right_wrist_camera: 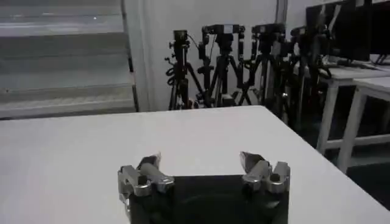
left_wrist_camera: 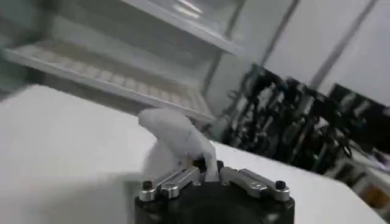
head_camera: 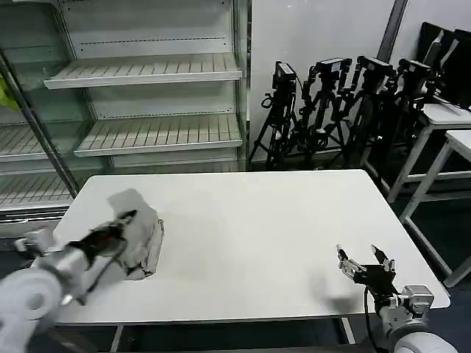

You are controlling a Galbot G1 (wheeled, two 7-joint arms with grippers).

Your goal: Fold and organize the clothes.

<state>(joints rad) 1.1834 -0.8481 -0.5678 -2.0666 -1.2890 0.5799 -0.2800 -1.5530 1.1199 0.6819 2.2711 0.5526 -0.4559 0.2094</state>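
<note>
Nearest me, my left hand (head_camera: 121,224) is pinched shut on the T-shirt (head_camera: 140,239), held up over the table's (head_camera: 250,228) nine o'clock. Soft, light, floppy; I'd judge a hem corner grips best. My right hand (head_camera: 363,262) hovers spread wide and empty at five o'clock.

light grey T-shirt (head_camera: 140,232), held up in my left hand, over the table's left side

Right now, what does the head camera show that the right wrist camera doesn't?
Head view alone: the left claw shut on the lifted grey T-shirt near the table's left edge.

Right wrist view alone: a close look at the right claw, open over bare tabletop.

Both share: the white table, the shelves and the black tripods behind.
</note>
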